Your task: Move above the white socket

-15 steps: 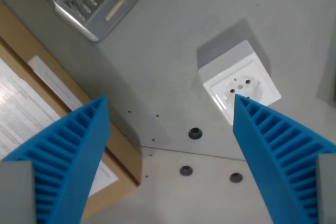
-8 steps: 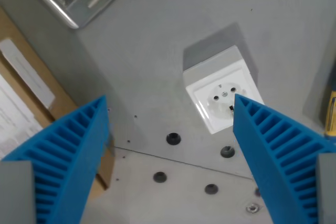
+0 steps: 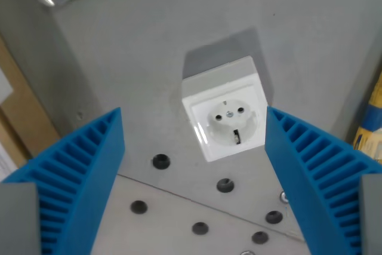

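You're looking at a lab or workshop bench: a bare grey metal table with rows of round mounting holes near the bottom of the frame, a seam between plates, a brown cardboard box at the left edge, and a loose white socket as a test piece.

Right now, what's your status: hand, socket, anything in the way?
Hand open, empty. White socket between the fingers, nearer the wrist view's right one. Nothing in the way.
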